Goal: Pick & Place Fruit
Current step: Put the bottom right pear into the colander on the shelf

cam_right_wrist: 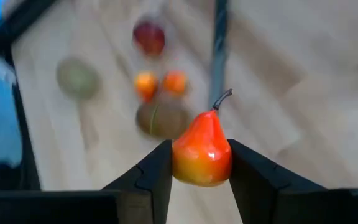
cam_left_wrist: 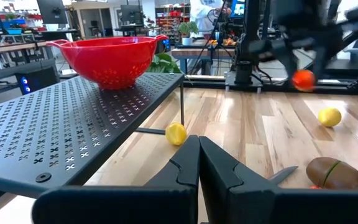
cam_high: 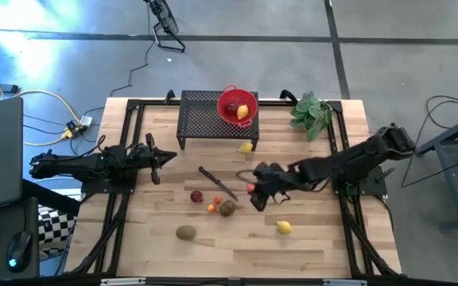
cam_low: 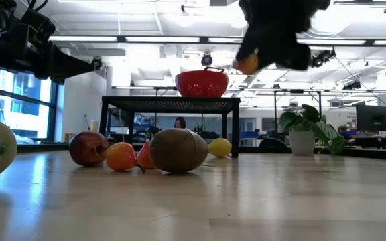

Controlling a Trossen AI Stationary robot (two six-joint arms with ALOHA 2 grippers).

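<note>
My right gripper hangs above the table's middle, shut on a small orange-red pear-shaped fruit, which also shows in the low view. Below it on the table lie a brown kiwi, two tiny orange fruits, a dark red fruit, a greenish kiwi and a lemon. Another lemon lies by the black stand. My left gripper waits shut at the table's left side, touching nothing. My right gripper pinches the fruit's wide lower body between its two fingers, one on each side. The fingers slant down from the table's right side. The fruit is lifted clear of the table, and its narrow stem end points away from the gripper.
A red colander holding a lemon and a red fruit stands on a black perforated stand at the far middle. A dark-handled knife lies near the middle. A green leafy bunch stands at the far right.
</note>
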